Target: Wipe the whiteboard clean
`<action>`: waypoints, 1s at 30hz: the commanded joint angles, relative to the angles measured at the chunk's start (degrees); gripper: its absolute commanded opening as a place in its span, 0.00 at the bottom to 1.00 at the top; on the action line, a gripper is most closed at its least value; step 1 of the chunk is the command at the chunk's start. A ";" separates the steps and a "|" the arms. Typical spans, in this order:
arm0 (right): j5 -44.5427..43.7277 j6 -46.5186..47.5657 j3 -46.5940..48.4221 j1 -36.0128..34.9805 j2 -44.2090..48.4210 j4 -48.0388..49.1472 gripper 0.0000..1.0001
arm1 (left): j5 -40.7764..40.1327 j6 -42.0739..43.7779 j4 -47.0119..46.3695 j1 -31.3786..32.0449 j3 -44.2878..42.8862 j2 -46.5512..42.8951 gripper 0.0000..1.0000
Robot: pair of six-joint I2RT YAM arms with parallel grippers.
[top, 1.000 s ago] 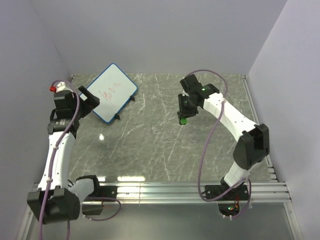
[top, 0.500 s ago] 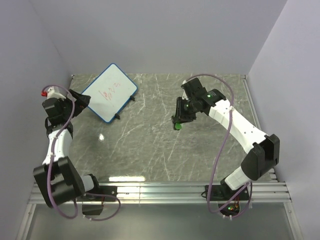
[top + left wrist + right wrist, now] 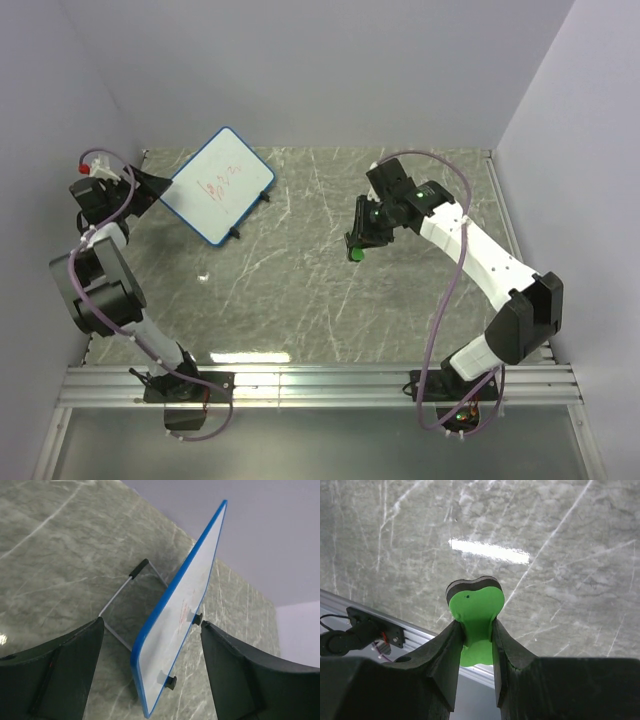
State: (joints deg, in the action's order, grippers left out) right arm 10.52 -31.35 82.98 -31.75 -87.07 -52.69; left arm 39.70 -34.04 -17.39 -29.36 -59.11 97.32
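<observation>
The whiteboard (image 3: 220, 185), white with a blue frame and red scribbles, stands tilted on its wire stand at the back left. In the left wrist view its near blue edge (image 3: 165, 640) lies between my open left fingers, apart from both. My left gripper (image 3: 160, 190) is open at the board's left corner. My right gripper (image 3: 358, 245) is shut on the green bow-shaped eraser (image 3: 474, 615), held above the middle of the table, right of the board.
The grey marble tabletop (image 3: 300, 290) is walled by pale purple panels on three sides. An aluminium rail (image 3: 320, 385) runs along the near edge. The board's wire stand with a black foot (image 3: 138, 569) rests on the table behind it.
My left arm has swung back and left, bringing its gripper to the board's left corner. My right gripper has moved slightly left and towards the near rail with the eraser.
</observation>
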 commanded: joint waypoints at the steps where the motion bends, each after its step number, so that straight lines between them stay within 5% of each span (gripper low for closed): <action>1: -1.30 -1.34 -2.20 -0.51 2.60 0.83 0.00 | 7.84 -1.12 -4.86 1.32 -4.07 3.57 0.84; 4: -0.77 -1.52 -2.47 -0.42 1.99 1.18 0.00 | 5.66 3.89 0.67 4.05 -8.12 6.82 0.84; 9: -1.47 -0.64 0.77 -0.77 -0.20 -0.04 0.00 | 5.56 0.91 -2.91 5.02 -9.00 9.90 0.83; 11: -1.56 -0.46 1.57 -0.77 -0.82 -0.22 0.00 | 5.91 1.17 -2.04 5.46 -10.23 10.43 0.76; 22: 0.10 -0.82 5.87 -2.52 -5.30 2.76 0.00 | 3.54 4.51 5.34 6.86 -12.00 7.64 0.00; 30: 0.46 -0.20 19.58 -6.48 -14.44 1.36 0.00 | 5.47 2.32 3.59 8.09 -8.48 2.36 0.00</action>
State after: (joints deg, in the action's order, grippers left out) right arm 10.63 -32.05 98.30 -36.56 -100.95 -51.59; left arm 42.70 -31.09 -12.12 -22.11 -67.96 104.75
